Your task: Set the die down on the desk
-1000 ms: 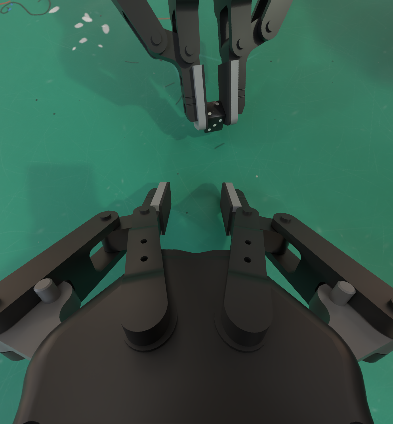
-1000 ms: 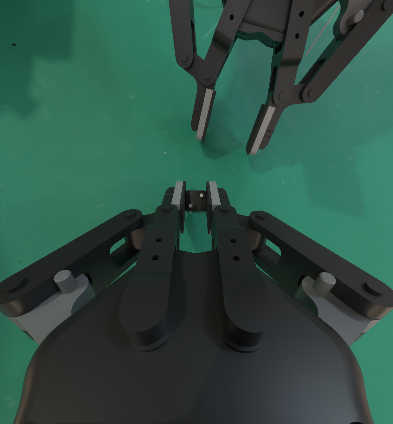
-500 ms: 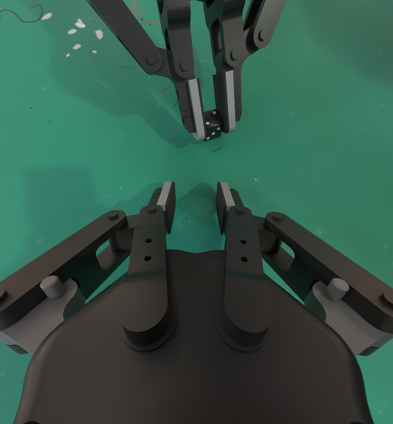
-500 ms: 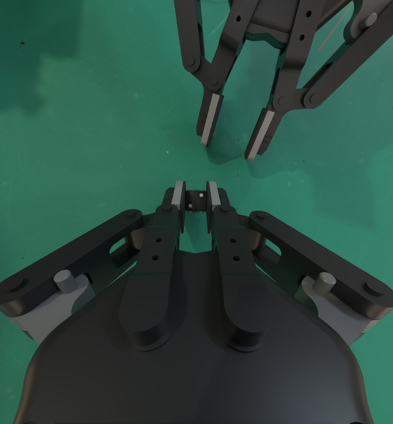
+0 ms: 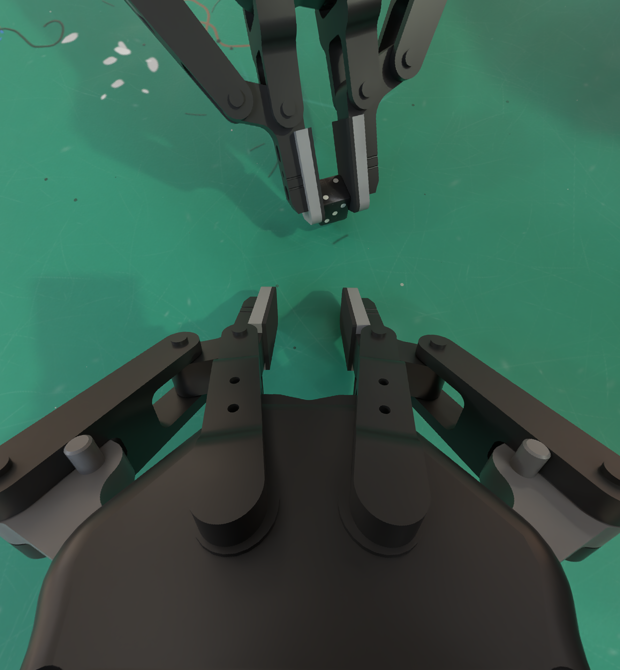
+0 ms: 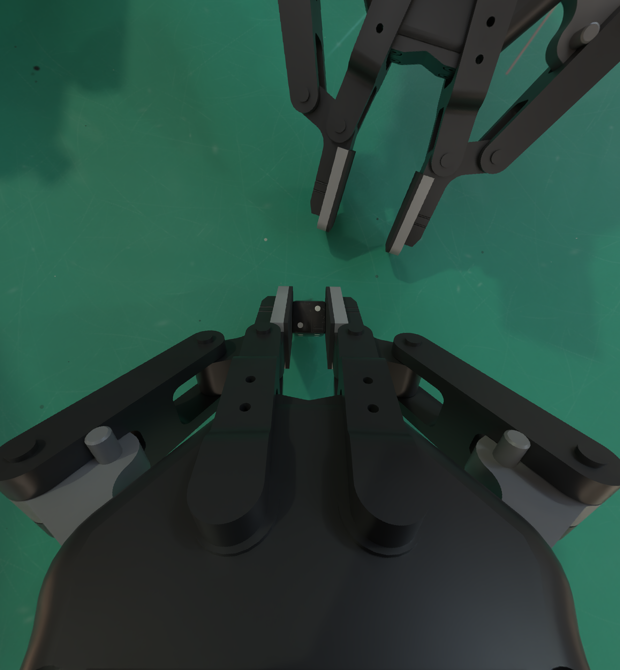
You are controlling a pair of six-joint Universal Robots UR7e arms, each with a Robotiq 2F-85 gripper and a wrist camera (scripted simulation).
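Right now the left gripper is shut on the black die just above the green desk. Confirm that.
Not quite: the right gripper is shut on the black die, as the right wrist view shows. The left gripper is open and empty above the green desk.

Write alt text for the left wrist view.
The right hand, reaching down from the top, grips a black die with white pips just above or on the green desk. The left hand hovers open and empty in the foreground.

The right gripper (image 5: 332,214) pinches the black die (image 5: 333,206) over the green desk (image 5: 120,253); left gripper (image 5: 308,293) jaws apart.
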